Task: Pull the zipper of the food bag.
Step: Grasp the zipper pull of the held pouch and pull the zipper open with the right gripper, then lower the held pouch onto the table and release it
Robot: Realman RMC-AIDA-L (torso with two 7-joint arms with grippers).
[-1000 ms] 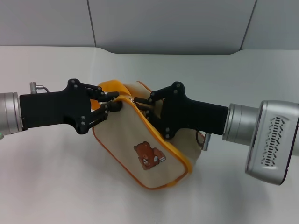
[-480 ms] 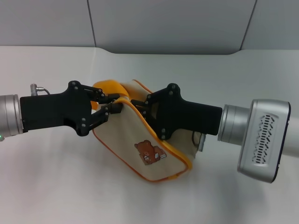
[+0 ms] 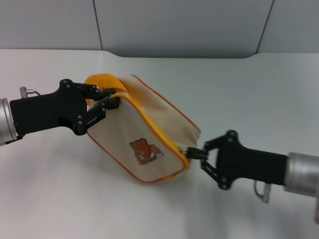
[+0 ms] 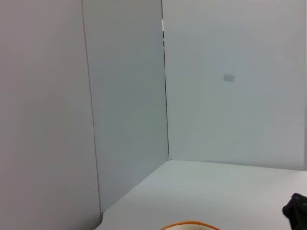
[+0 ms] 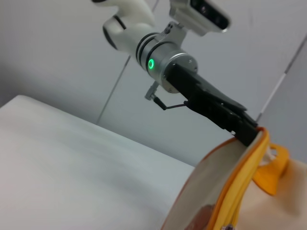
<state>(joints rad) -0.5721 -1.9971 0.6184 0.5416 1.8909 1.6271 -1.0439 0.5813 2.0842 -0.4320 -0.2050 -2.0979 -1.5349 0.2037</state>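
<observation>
Cream-beige fabric with orange piping makes up the box-shaped food bag, which lies tilted on the pale grey table near the middle of the head view, its small brown bear print facing the camera. From nine o'clock, the black left gripper reaches in, its fingers closed on the bag's upper corner beside the orange loop handle. The right wrist view shows the same hold from the far side: the left gripper clamps the piped edge of the bag, with the handle just next to it. From four o'clock the black right gripper meets the bag's lower corner, its fingertips pinched together on the small silvery-grey metal zipper at the end of the orange-edged rim. The zip track runs along the bag's top edge between the two grippers. The left wrist view shows mostly grey wall panels, with a sliver of orange piping at its lower edge.
</observation>
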